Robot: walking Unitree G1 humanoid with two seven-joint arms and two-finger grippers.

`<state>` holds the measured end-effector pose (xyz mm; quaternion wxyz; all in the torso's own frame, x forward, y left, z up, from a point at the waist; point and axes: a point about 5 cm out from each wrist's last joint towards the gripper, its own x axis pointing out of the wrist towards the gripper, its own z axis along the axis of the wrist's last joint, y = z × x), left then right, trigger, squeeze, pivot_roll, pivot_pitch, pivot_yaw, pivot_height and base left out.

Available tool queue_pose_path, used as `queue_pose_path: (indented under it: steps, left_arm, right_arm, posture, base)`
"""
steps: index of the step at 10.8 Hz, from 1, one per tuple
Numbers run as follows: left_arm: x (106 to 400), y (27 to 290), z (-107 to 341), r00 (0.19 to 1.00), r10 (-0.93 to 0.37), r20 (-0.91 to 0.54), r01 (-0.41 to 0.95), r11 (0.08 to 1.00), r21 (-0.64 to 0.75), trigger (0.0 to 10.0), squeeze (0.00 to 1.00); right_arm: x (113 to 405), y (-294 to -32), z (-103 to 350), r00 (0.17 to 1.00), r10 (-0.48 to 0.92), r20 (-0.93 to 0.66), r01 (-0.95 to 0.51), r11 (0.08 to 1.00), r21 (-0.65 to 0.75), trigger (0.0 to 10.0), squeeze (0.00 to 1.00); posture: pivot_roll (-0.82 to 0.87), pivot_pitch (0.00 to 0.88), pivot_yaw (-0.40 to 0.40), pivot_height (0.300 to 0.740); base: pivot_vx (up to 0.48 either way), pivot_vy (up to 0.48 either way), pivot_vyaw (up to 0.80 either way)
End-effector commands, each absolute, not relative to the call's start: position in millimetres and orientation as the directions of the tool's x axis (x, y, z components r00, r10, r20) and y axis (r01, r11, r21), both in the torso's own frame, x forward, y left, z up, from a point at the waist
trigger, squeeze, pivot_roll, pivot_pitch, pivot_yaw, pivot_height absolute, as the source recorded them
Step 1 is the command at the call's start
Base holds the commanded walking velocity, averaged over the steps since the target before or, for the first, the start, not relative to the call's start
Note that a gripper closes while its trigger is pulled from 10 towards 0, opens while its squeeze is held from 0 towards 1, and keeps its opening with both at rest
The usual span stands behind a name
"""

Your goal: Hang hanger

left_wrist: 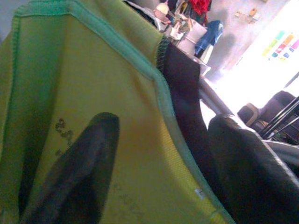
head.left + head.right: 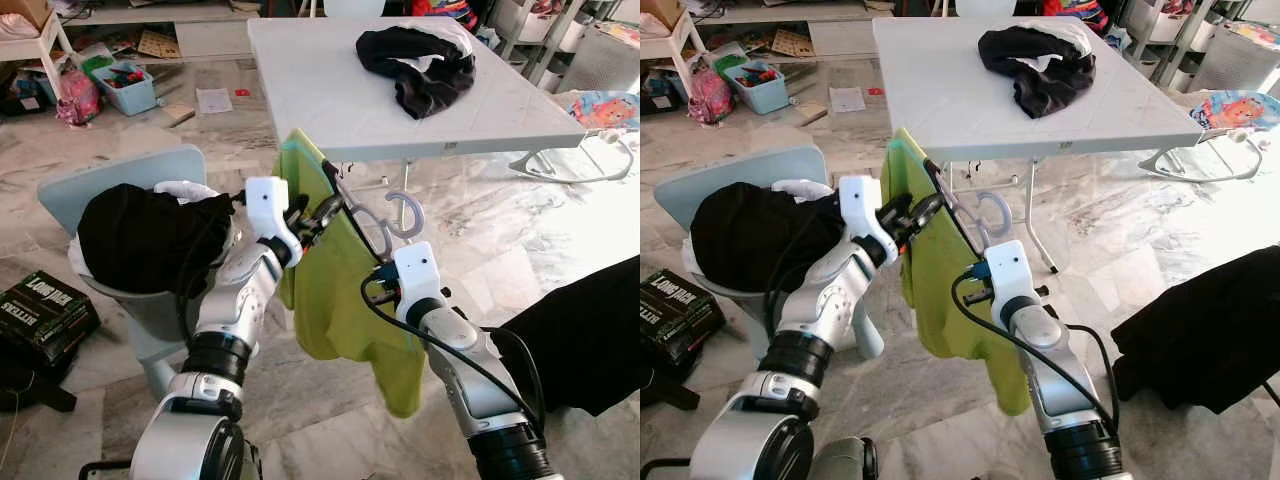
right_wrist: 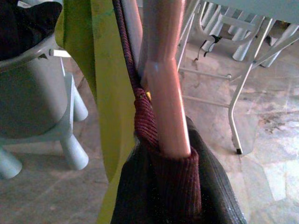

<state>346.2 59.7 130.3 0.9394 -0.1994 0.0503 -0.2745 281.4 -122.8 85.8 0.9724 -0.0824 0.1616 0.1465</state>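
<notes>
A lime green shirt (image 2: 340, 310) hangs in the air in front of the white table (image 2: 320, 100), draped over a pale grey hanger (image 2: 405, 215). My left gripper (image 2: 318, 215) is open at the shirt's upper edge by the hanger's top end. In the left wrist view the green fabric (image 1: 93, 84) runs between the fingers, with one black finger (image 1: 252, 172) in front of it. My right gripper (image 2: 378, 290) is lower and shut on the hanger. The right wrist view shows a pale bar (image 3: 161, 84) and a ribbed maroon sleeve (image 3: 173, 177) in its grip.
Black clothes (image 2: 420, 60) lie on the table. A pale blue chair (image 2: 110, 175) at my left holds a black garment (image 2: 140, 240). A black box (image 2: 40, 310) sits on the marble floor beside it. Another black cloth (image 2: 590, 330) is at the right. Toys and a blue bin (image 2: 125, 90) are at the back left.
</notes>
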Motion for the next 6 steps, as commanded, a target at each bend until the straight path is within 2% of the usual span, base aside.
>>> queue_pose_path:
  steps: [1, 2, 3, 4, 5, 6]
  left_arm:
    - [347, 55, 134, 0.837, -0.548, 0.013, 0.507, 0.765, -0.398, 10.0, 1.0]
    - [347, 54, 130, 0.836, -0.549, -0.004, 0.501, 0.766, -0.402, 10.0, 1.0]
    - [348, 56, 128, 0.839, -0.544, -0.01, 0.492, 0.767, -0.412, 7.4, 0.0]
    - [349, 56, 128, 0.841, -0.541, -0.012, 0.484, 0.763, -0.429, 1.0, 0.0]
    - [349, 58, 125, 0.843, -0.537, -0.022, 0.476, 0.766, -0.431, 0.0, 0.0]
    - [349, 58, 122, 0.845, -0.535, -0.029, 0.472, 0.77, -0.429, 0.0, 0.0]
  right_arm:
    - [284, -125, 94, 0.922, 0.251, -0.293, -0.296, 0.948, -0.12, 10.0, 0.0]
    - [281, -122, 96, 0.914, 0.286, -0.288, -0.326, 0.94, -0.102, 10.0, 0.0]
    - [274, -120, 98, 0.896, 0.339, -0.288, -0.379, 0.92, -0.096, 10.0, 0.0]
    - [272, -124, 97, 0.897, 0.333, -0.29, -0.374, 0.922, -0.099, 10.0, 0.0]
    - [270, -130, 95, 0.9, 0.319, -0.297, -0.362, 0.927, -0.102, 10.0, 0.0]
    - [271, -133, 99, 0.907, 0.311, -0.283, -0.345, 0.935, -0.077, 10.0, 0.0]
  posture:
    - [-0.12, 0.0, -0.043, 0.74]
    - [-0.12, 0.0, -0.042, 0.74]
    - [-0.11, 0.0, -0.043, 0.74]
    - [-0.12, 0.0, -0.043, 0.74]
    - [-0.12, 0.0, -0.042, 0.74]
    - [-0.12, 0.0, -0.04, 0.74]
  base:
    - [0.0, 0.0, 0.0]
    - [0.0, 0.0, 0.0]
    - [0.0, 0.0, 0.0]
    - [0.0, 0.0, 0.0]
    - [0.0, 0.0, 0.0]
    - [0.0, 0.0, 0.0]
